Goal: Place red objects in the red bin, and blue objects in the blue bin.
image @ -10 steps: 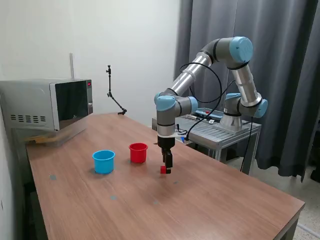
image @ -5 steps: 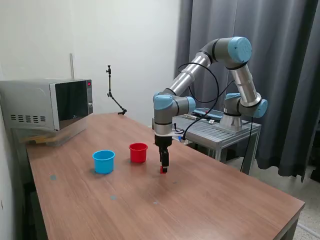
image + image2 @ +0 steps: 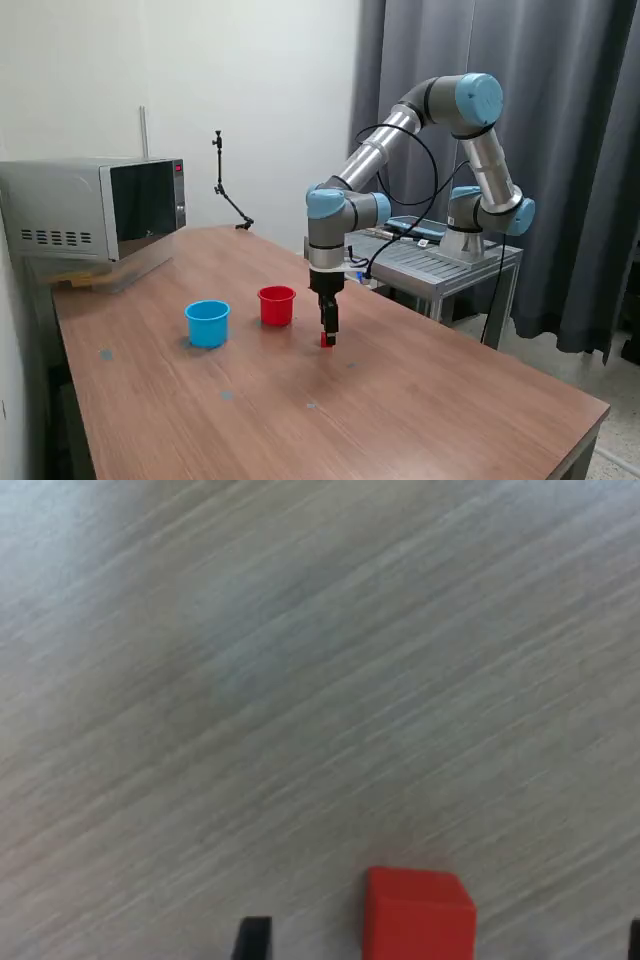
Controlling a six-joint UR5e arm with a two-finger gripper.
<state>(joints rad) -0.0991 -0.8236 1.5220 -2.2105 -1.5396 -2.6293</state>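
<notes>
One red object, a small red cube, lies on the wooden table to the exterior view's right of the red bin. My gripper is lowered over the cube and open. The cube sits between the two black fingertips with a gap on each side, nearer to one of them. The blue bin stands beside the red bin, further to the exterior view's left. Both bins are upright. No blue cube is in view.
A microwave sits at the table's far corner on the exterior view's left. A thin black stand rises at the back edge. The arm's base stands on a grey metal cart behind the table, before dark curtains.
Between one second ago and half a second ago, the wrist turned and shifted slightly to the exterior view's left over the red cube. Since then nothing has moved.
</notes>
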